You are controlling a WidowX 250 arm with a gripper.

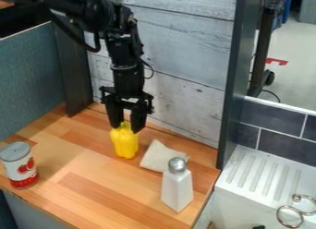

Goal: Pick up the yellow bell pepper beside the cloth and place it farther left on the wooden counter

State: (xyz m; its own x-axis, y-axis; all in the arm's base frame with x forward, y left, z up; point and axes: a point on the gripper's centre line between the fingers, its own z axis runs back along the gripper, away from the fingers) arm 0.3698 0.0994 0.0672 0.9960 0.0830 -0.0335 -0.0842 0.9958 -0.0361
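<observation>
At the near right, a curved metal fixture (290,215) is projecting beside a white ridged drainboard (262,176). On the wooden desk (93,189), I am seeing a white, four-sided bottle (177,189) with a rounded silver top; it is standing upright near the right edge. Toward the left edge, a can (20,167) with a grey lid and a white and red label is standing upright, well apart from the bottle. Behind the bottle, a beige cloth (161,155) is lying, its right part partly hidden by the silver top. Just left of the cloth, the yellow pepper (126,142) is showing in a vertical position, stem end up. I am keeping my black hand (127,129) directly at the pepper's upper end, pointing downward; whether it is gripping the pepper or standing wide around it, I cannot tell. Above the hand, the black arm (126,52) is coming in from the upper left. Farther back, a whitewashed plank wall (179,48) is rising behind the desk, while a blue-grey panel (27,80) is bounding the left side and dark tiles (271,119) are lining the wall behind the drainboard.
</observation>
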